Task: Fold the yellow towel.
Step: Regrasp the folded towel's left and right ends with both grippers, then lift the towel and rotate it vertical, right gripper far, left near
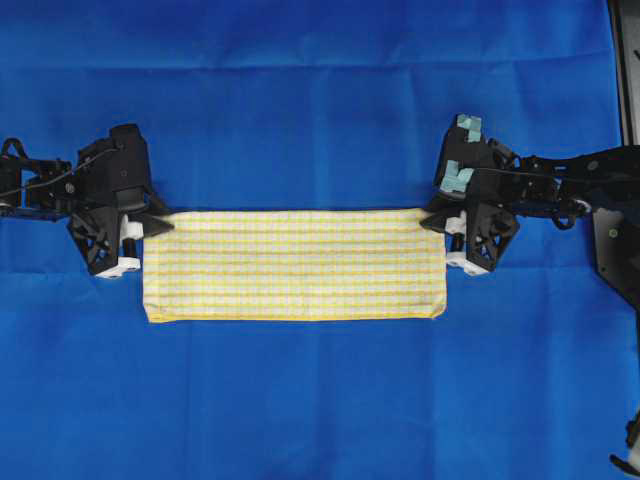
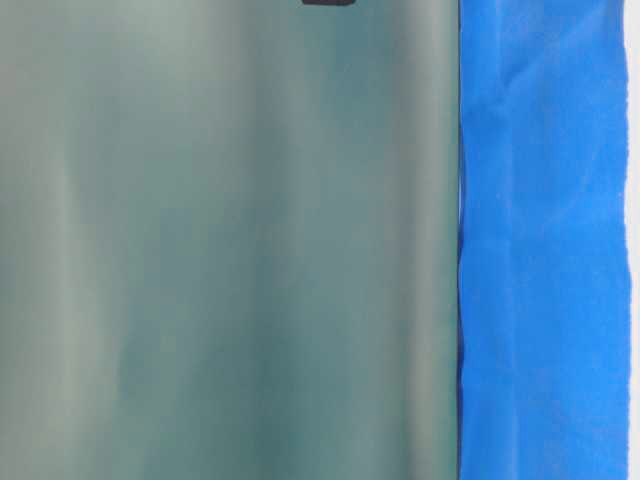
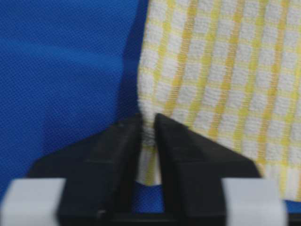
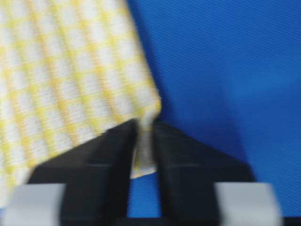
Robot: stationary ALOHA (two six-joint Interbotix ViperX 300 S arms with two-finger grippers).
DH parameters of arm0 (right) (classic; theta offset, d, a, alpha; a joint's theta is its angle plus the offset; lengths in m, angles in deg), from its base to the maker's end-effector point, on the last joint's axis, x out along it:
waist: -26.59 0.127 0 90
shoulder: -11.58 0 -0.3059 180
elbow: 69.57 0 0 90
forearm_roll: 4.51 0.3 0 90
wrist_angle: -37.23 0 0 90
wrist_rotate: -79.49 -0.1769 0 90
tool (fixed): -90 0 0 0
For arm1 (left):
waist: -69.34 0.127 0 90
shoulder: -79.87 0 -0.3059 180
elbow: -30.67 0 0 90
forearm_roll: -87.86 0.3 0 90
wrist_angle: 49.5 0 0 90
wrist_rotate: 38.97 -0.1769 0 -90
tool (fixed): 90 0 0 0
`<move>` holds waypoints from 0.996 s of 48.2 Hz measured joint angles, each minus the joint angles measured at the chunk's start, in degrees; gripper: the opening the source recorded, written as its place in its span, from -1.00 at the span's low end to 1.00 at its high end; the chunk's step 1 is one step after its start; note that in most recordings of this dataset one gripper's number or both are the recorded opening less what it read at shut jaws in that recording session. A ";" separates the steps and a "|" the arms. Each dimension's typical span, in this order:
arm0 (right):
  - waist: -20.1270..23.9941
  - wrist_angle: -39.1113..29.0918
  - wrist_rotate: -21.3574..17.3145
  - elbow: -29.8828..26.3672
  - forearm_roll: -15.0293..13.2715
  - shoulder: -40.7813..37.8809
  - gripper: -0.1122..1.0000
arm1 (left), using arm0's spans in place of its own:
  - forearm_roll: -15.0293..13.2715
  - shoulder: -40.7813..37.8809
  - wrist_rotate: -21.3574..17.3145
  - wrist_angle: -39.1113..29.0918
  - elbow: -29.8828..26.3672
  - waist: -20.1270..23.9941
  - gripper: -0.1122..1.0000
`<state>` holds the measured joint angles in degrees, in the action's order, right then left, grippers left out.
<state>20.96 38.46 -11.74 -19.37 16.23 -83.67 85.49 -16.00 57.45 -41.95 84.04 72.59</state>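
The left hand [image 1: 160,226], of black hard plastic with pointed fingers, is clamped on the upper left corner of the yellow towel [image 1: 295,265], a thin woven cloth in white with a fine yellow check. The towel lies as a long flat folded band in the middle of the blue cloth [image 1: 320,100] that covers the desk, its long axis running from left to right. At the upper right corner, the right hand [image 1: 432,221] is clamped on the cloth in the same way.

– What is shown?
– A yellow towel [image 1: 293,265], white with yellow checks, is laid flat as a long folded strip on blue cloth [image 1: 300,100] — upper corners are pinched.
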 measured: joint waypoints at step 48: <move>-1.67 -6.59 -0.35 0.00 -1.67 19.51 -0.76 | 0.00 15.91 -0.53 -15.21 -6.15 -0.44 -0.76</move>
<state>19.29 31.87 -12.09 -19.37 14.56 -64.16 85.49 -0.09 56.92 -57.15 77.89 72.16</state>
